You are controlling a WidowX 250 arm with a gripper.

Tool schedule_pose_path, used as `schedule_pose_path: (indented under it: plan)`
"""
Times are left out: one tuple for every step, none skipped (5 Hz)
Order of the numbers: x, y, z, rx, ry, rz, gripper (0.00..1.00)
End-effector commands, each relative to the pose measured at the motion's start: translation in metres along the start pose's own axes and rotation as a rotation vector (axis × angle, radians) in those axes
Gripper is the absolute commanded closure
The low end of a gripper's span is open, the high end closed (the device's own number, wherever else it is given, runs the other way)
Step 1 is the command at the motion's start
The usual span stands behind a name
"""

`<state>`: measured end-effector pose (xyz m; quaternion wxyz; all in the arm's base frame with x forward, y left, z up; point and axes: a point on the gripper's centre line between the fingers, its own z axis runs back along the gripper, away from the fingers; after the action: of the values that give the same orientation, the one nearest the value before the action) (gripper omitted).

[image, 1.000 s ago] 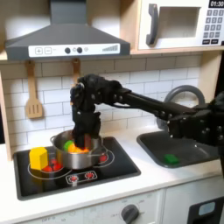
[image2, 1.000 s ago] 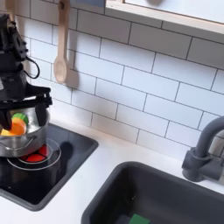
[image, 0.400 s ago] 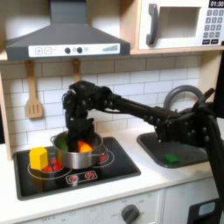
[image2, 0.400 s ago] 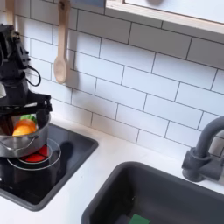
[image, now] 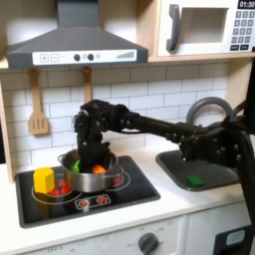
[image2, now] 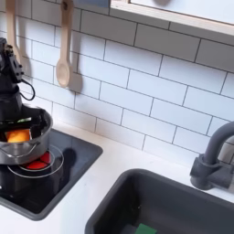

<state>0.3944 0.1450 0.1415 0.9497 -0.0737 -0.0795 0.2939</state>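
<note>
Hanging over the silver pot (image: 88, 171), my gripper (image: 93, 159) points down into its mouth, and I cannot tell whether the fingers are spread or pressed together, since the pot wall and my own dark wrist hide them. The pot stands on the toy stove (image: 129, 187), on the red burner (image2: 35, 162) seen in the second exterior view. Inside it lies an orange piece (image2: 18, 135), likely a plastic toy vegetable, with something green (image: 77, 164) beside it in the first exterior view.

I judge the orange piece light, stiff and smooth, so it could slip from a shallow pinch; a grip across its narrow middle looks safest. The pot looks like thin metal, light enough to slide on the stove if I nudge its rim. A yellow block (image: 44, 180) sits just beside the pot on the first exterior view's left.

A wooden spatula (image: 38, 105) and a wooden spoon (image2: 63, 57) hang on the tiled wall. A green object (image: 193, 180) lies in the sink (image: 174, 167). On the microwave (image: 204, 27) I see keypad marks and display digits reading 01:30; I find no brand name.
</note>
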Motion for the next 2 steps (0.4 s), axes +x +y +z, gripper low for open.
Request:
schedule_pose_path:
  plan:
    - [-0.030,-0.027,-0.002,-0.015,0.009,-0.042,0.00]
    - [-0.041,-0.038,-0.001,-0.018,0.006,-0.065,0.00]
